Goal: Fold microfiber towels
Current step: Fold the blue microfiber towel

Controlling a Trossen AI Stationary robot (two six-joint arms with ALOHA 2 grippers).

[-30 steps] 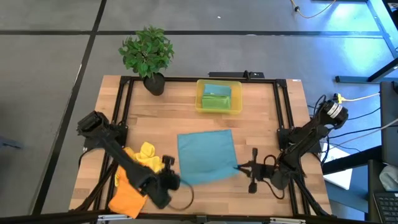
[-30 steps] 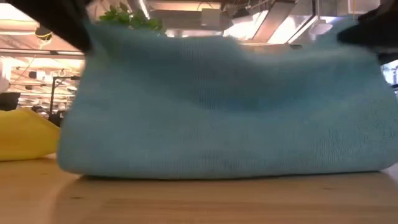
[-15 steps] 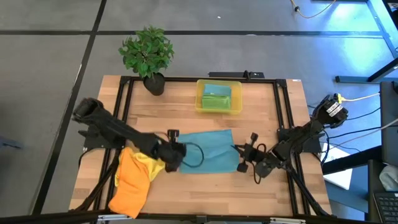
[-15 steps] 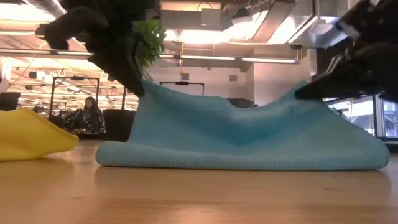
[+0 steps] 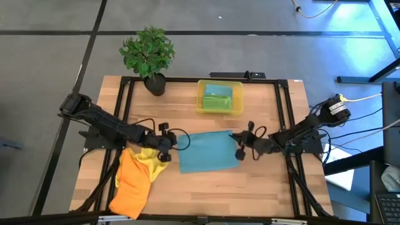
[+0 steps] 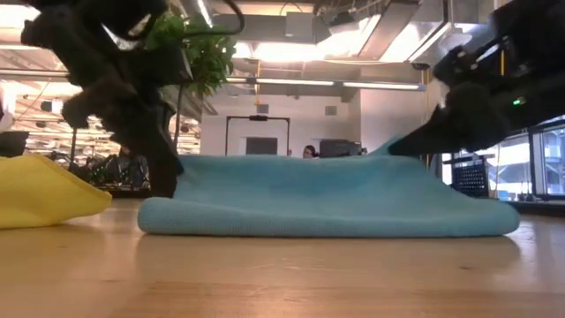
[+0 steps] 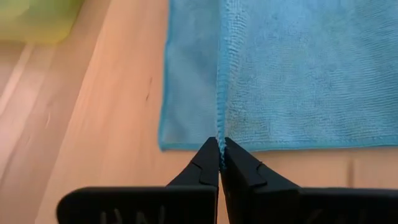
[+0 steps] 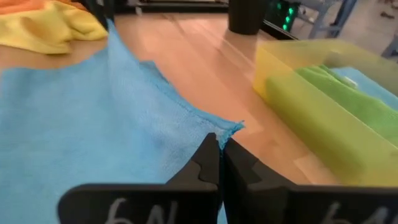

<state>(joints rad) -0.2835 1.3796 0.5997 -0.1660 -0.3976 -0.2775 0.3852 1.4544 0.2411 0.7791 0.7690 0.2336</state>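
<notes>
Mid-table, I have the blue towel folded over on itself, just in front of the yellow bin.
Left gripper and right gripper are each clamped tight on a far corner of it. Soft, light and limp, it will sag between grips, so I'd judge corners and hems the best holds. Whether the layers' edges line up I can't tell. Orange towel and yellow towel wait, bunched, nearby.

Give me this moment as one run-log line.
left gripper: shut on blue towel corner | right gripper: shut on other corner | towel: folded in half
</notes>
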